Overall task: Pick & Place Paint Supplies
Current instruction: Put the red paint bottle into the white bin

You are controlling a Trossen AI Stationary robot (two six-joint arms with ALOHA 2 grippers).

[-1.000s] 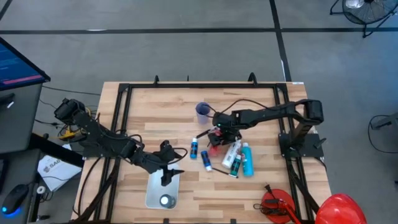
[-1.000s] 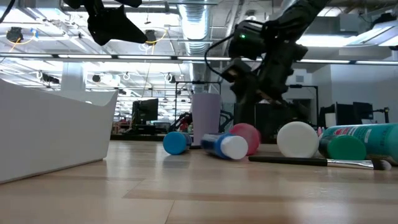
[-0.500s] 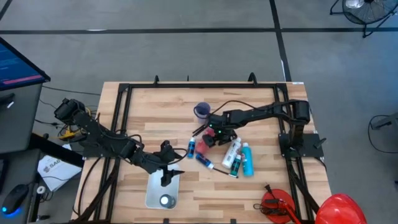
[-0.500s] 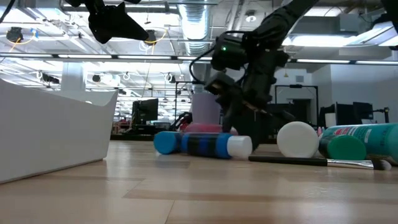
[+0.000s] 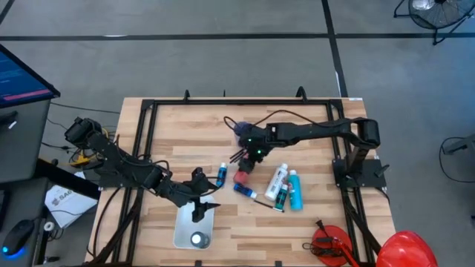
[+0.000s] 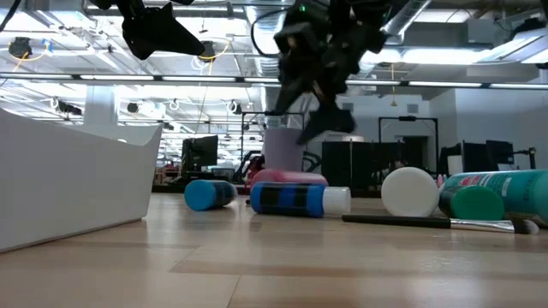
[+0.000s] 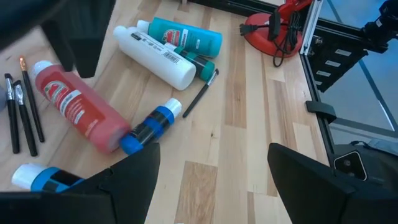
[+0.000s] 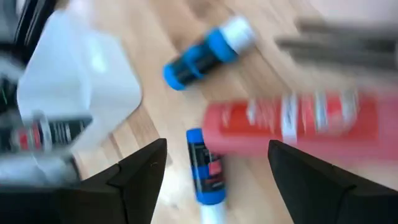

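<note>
Paint bottles lie on their sides mid-table: a small light-blue one [image 5: 222,175], a red one [image 5: 243,178], a dark-blue one [image 5: 245,191], a white one [image 5: 277,180] and a teal one [image 5: 295,189]. Thin dark brushes [image 7: 18,112] lie beside the red bottle [image 7: 78,106]. My right gripper [image 5: 246,156] hangs open above the red bottle [image 8: 292,124], with nothing between its fingers. My left gripper [image 5: 200,210] waits open over the white tray [image 5: 185,230], also holding nothing.
A purple cup [image 5: 241,130] stands just beyond the bottles. A red coiled thing [image 5: 330,241] and a red helmet-like thing [image 5: 404,248] sit at the near right corner. A black frame [image 5: 148,111] rims the table. A loose brush [image 6: 437,222] lies near the teal bottle.
My right gripper has risen from the bottles, gone toward the far left and rolled about its own line, staying open. The red bottle has slid toward the table's left. The light-blue bottle has rolled left ahead of it, and the dark-blue bottle has turned about.
</note>
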